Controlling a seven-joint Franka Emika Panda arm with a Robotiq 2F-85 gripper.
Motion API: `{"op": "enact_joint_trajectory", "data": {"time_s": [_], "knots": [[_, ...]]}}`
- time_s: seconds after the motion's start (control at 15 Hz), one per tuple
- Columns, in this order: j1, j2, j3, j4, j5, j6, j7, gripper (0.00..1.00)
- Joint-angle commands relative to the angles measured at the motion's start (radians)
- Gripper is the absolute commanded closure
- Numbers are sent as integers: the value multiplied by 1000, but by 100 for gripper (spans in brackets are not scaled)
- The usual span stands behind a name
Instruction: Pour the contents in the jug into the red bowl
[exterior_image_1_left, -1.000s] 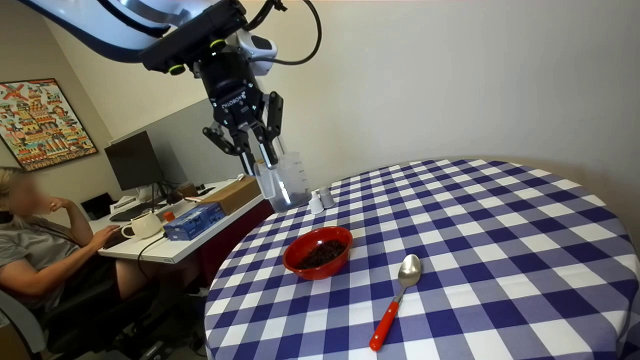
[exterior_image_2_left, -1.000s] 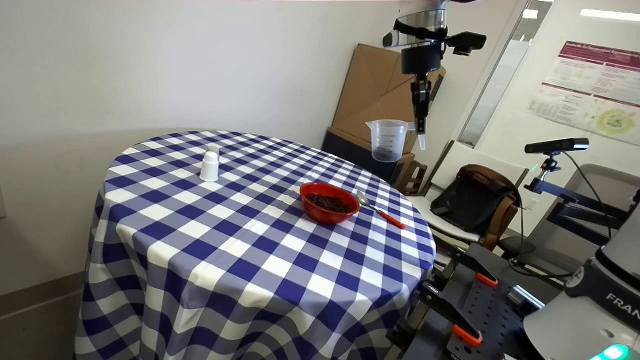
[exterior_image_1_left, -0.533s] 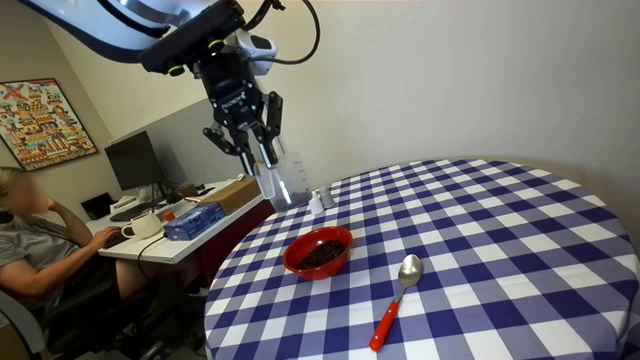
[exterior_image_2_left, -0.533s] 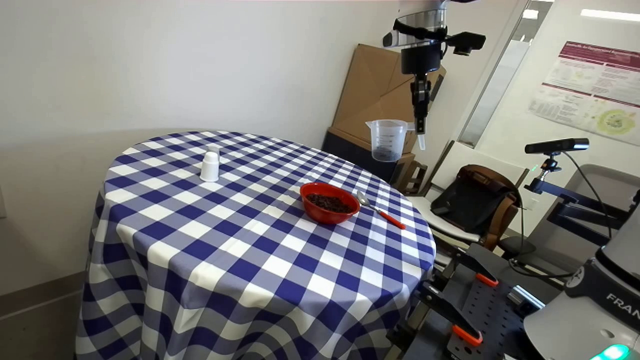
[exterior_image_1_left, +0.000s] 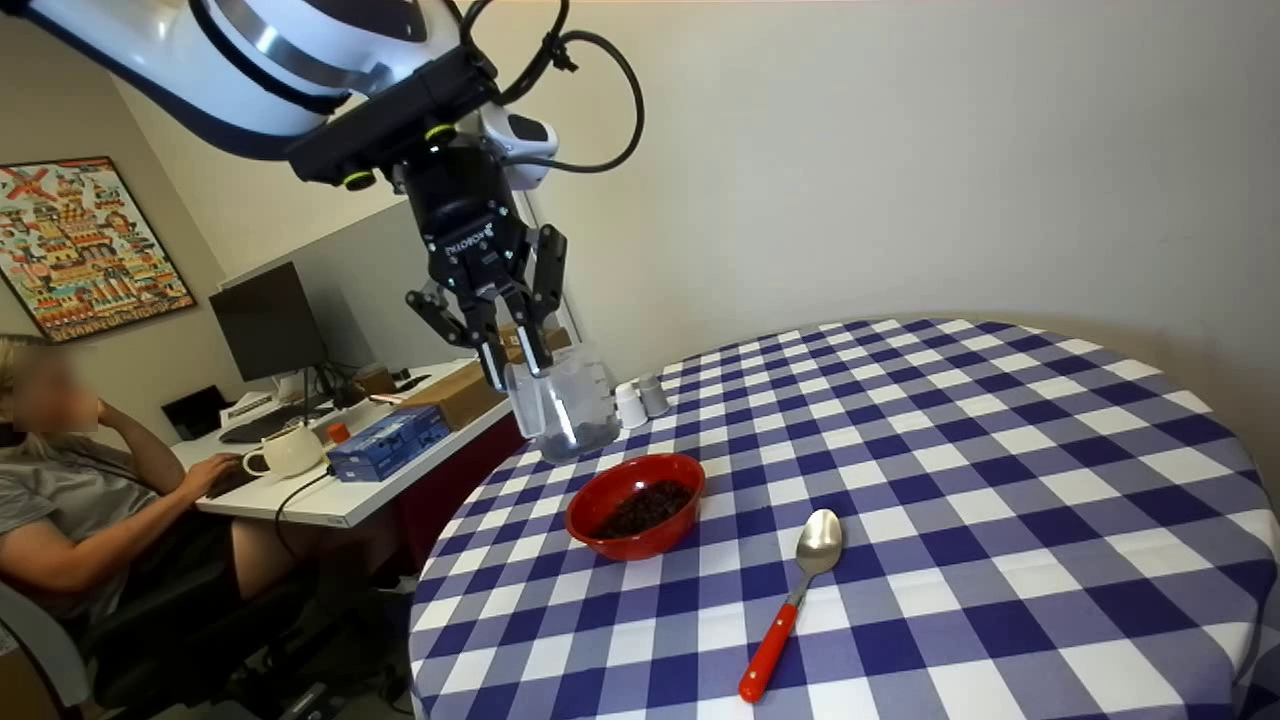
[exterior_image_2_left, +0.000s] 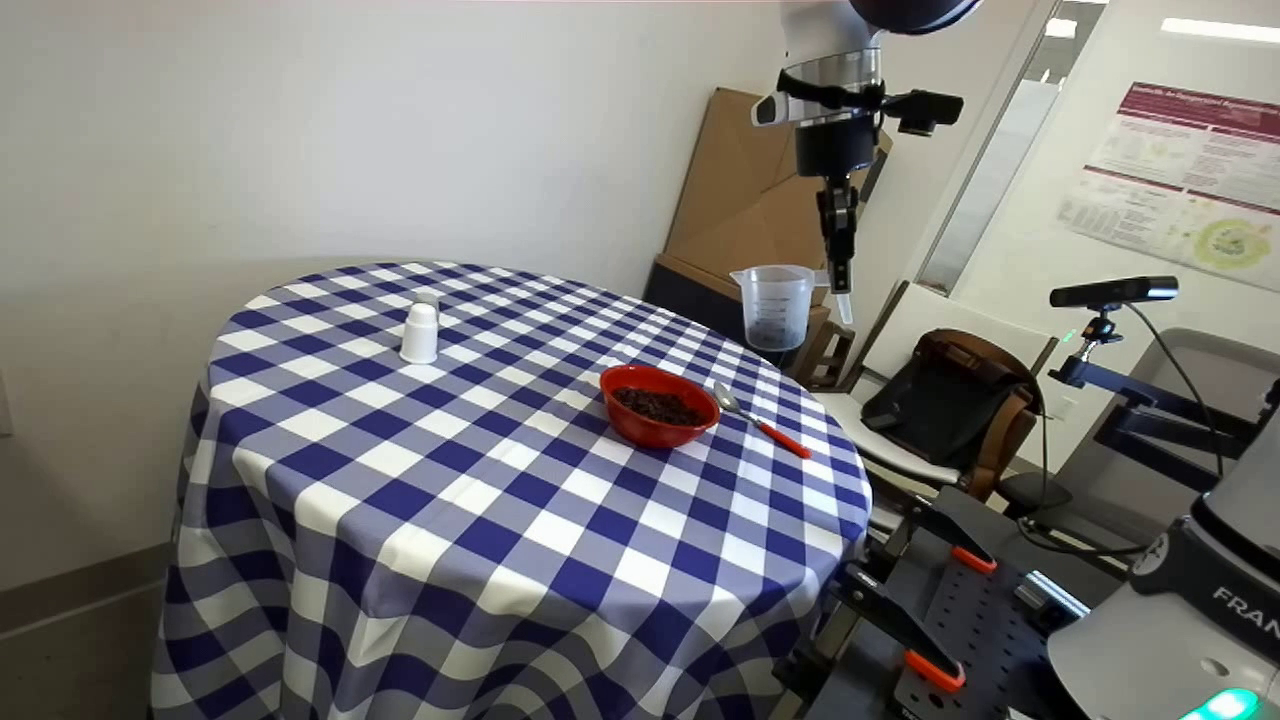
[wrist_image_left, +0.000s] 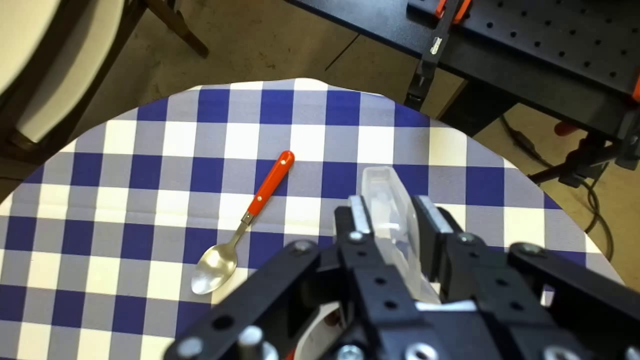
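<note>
Red bowl (exterior_image_2_left: 652, 434) sits on the tabletop (exterior_image_2_left: 480, 490), dark bits (exterior_image_1_left: 648, 505) inside, spoon (exterior_image_1_left: 820, 542) nearby. Jug (exterior_image_2_left: 777, 310) up in the air, higher than the bowl, roughly upright, claw (exterior_image_1_left: 518, 374) pinching its handle (wrist_image_left: 382, 187).

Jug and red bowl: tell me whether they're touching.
Apart: in an exterior view, checked tablecloth shows in the gap between the raised jug and the red bowl.
</note>
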Motion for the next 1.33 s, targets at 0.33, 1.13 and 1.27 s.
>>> {"op": "enact_joint_trajectory", "data": {"time_s": [0.33, 1.13, 1.27], "knots": [[23, 214, 29, 111, -158, 52, 9, 93], [128, 428, 95, 265, -612, -20, -44, 93], [140, 437, 102, 258, -701, -29, -45, 93]]}}
